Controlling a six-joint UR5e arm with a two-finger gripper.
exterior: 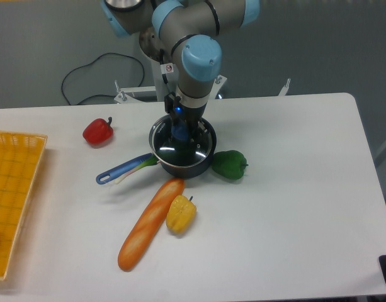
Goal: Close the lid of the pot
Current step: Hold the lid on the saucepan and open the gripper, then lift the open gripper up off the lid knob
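The black pot point(199, 165) stands in the middle of the table, its long blue handle point(123, 170) pointing left and toward the front. The glass pot lid point(174, 151) lies flat on the pot's rim and covers it. My gripper point(180, 133) comes straight down over the lid's centre. Its fingers sit on both sides of the blue knob point(180, 134) and look shut on it. The arm hides the back of the lid.
A green pepper point(230, 164) touches the pot's right side. A bread loaf point(150, 223) and a yellow pepper point(181, 214) lie in front of the pot. A red pepper point(97, 131) sits to the left, and a yellow basket point(13, 189) is at the left edge.
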